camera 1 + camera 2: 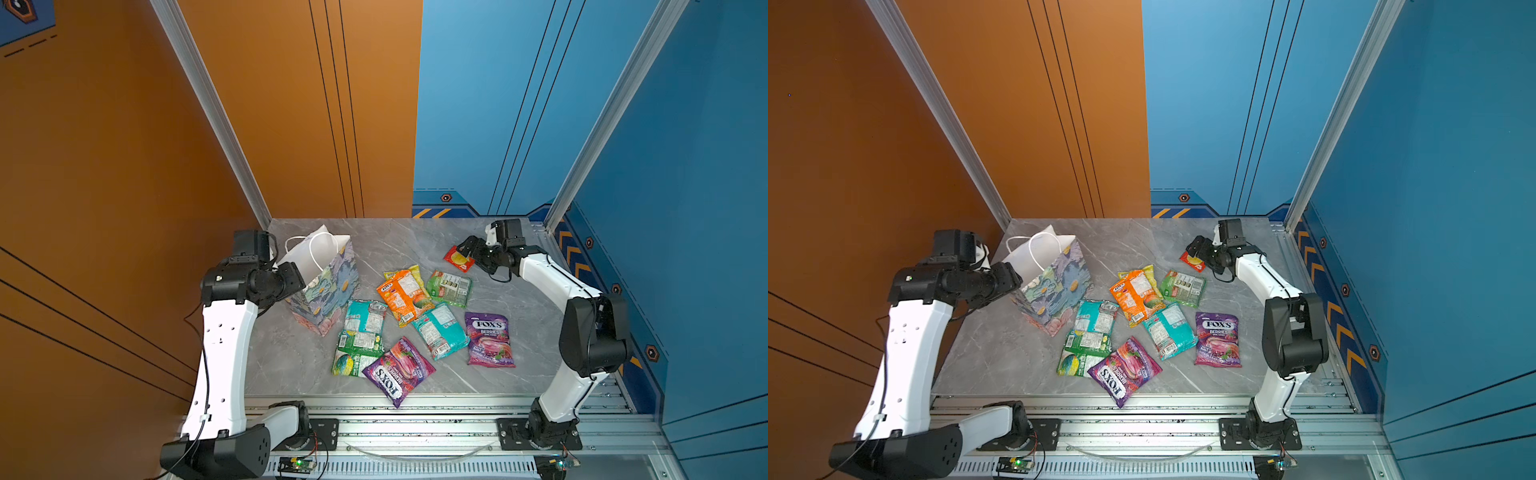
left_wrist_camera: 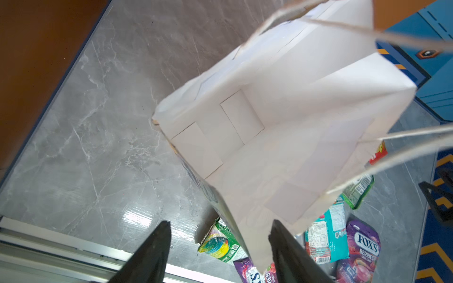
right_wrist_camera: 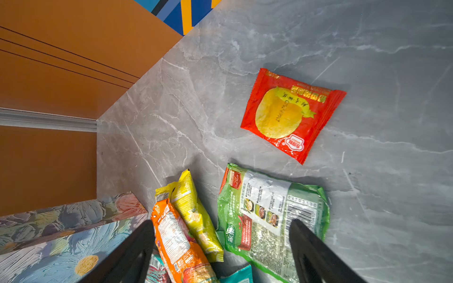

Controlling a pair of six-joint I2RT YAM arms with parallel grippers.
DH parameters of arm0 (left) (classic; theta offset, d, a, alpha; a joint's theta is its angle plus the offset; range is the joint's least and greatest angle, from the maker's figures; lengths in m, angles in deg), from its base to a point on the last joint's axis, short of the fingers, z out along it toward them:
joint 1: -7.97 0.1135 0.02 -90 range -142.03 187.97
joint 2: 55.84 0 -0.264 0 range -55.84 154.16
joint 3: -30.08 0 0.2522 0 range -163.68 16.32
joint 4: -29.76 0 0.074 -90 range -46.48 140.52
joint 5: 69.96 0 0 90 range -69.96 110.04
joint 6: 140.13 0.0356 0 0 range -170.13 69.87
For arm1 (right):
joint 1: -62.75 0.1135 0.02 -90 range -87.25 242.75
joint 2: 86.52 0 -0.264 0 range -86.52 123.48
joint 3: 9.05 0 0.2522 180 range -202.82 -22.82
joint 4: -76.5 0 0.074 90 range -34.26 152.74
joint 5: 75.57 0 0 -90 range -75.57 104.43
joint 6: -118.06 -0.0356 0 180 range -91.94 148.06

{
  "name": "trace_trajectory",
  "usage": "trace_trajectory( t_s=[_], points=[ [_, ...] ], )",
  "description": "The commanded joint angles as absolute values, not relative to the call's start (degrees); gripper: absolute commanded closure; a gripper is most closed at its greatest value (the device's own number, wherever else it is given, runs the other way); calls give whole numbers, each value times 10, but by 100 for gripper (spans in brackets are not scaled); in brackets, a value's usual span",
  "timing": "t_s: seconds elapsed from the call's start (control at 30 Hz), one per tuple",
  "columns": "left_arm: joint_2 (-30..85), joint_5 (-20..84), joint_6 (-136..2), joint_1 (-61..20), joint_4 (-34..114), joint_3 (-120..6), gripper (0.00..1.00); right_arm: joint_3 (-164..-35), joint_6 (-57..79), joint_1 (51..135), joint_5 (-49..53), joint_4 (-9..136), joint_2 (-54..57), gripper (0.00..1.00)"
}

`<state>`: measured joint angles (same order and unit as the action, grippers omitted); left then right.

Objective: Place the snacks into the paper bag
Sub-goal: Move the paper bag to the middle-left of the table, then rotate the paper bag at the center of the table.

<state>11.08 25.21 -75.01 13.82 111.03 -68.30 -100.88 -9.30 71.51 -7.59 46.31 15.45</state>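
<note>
The flower-print paper bag (image 1: 328, 286) (image 1: 1054, 286) stands at the back left, its mouth open. Its white inside (image 2: 294, 110) shows no packet. My left gripper (image 2: 218, 242) is open at the bag's left rim, a corner of the wall between its fingers but not clamped. The snacks lie loose to the bag's right: an orange packet (image 1: 405, 297), a green one (image 1: 449, 288), a teal one (image 1: 440, 334), two purple FOX'S packets (image 1: 488, 338) (image 1: 399, 370). A small red packet (image 1: 458, 259) (image 3: 289, 115) lies apart at the back right. My right gripper (image 1: 465, 247) (image 3: 223, 245) hovers open beside it, holding nothing.
A second teal packet (image 1: 365, 318) and a green rainbow packet (image 1: 353, 359) lie close to the bag's front corner. A yellow packet (image 3: 193, 210) sits partly under the orange one. Orange wall lies left, blue wall right, and an aluminium rail (image 1: 415, 424) runs along the front.
</note>
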Motion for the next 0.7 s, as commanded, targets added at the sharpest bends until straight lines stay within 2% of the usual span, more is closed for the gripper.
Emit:
trace_trajectory(
  t_s=[0.0,0.1,0.27,0.47,0.67],
  points=[
    [83,300,-724,148,1114,-697,27,-1035,-102,721,-84,449,161,13],
    [67,300,-718,152,1113,-711,23,-1030,-102,727,-74,454,153,12],
    [53,300,-699,155,1101,-728,9,-1025,-100,732,-75,448,145,13],
    [90,223,-671,157,1102,-752,9,-1026,-89,731,-72,429,127,12],
    [147,223,-636,155,1102,-788,11,-1016,-75,727,-62,412,99,13]
  ],
)
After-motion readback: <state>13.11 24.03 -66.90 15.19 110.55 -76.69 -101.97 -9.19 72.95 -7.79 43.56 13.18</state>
